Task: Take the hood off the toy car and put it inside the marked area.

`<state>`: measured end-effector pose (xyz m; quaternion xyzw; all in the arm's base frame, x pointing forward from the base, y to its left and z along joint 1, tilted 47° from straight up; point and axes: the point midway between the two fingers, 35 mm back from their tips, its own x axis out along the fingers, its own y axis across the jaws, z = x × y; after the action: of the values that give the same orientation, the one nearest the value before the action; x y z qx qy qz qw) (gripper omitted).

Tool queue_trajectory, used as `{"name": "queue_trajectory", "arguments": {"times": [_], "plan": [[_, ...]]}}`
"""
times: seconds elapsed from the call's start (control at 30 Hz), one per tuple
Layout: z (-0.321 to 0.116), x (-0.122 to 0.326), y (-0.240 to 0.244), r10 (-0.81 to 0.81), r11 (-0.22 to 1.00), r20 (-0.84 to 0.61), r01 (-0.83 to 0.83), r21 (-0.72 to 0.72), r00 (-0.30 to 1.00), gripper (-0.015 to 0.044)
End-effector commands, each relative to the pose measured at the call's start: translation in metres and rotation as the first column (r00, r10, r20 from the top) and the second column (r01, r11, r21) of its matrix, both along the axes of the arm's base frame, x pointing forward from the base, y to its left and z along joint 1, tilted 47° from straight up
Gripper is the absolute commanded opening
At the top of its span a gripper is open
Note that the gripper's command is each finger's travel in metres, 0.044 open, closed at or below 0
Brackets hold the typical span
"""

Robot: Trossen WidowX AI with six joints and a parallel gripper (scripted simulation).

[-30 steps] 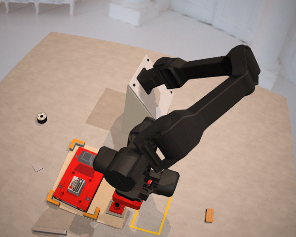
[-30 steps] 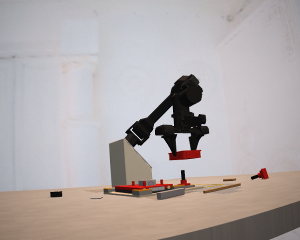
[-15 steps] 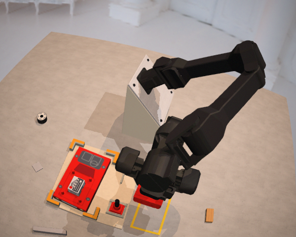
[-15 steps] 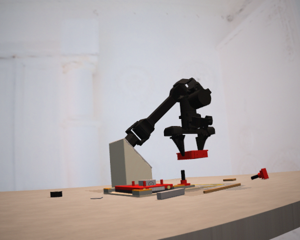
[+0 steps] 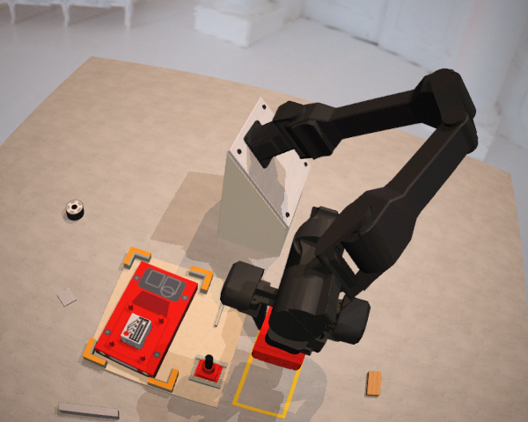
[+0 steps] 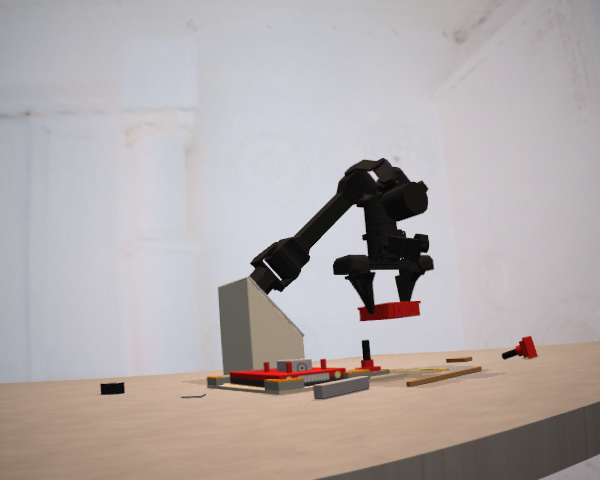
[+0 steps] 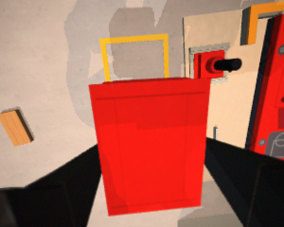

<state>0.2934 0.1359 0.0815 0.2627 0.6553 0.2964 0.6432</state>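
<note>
Black matte six-joint arm, angular links, on a wedge-shaped pale base (image 5: 251, 208) (image 6: 259, 330). Toy car (image 5: 173, 313) (image 6: 248, 375) (image 7: 280, 85): flat glossy red slab, grey block on top, hood off. Yellow outlined marked area (image 5: 291, 392) (image 7: 167, 57): thin rectangle. Gripper (image 5: 282, 336) (image 6: 388, 305) (image 7: 150, 145) is clamped across the width of the hood (image 5: 275, 356) (image 6: 393, 310) (image 7: 151, 147), a smooth red oblong box held above the table. Hood's long axis looks roughly parallel to the outline's; likely needs a small shift toward its far-from-base end, then straight down.
</note>
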Motion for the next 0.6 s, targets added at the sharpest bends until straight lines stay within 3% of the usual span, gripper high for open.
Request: {"name": "queue_trajectory", "arguments": {"times": [0.0, 0.57], "plan": [[-0.0017, -0.0006, 0.0022, -0.002, 1.000, -0.003, 0.002, 0.002, 1.000, 0.0000], [-0.0092, 0.0001, 0.0096, -0.001, 1.000, -0.003, 0.001, 0.001, 1.000, 0.0000]]}}
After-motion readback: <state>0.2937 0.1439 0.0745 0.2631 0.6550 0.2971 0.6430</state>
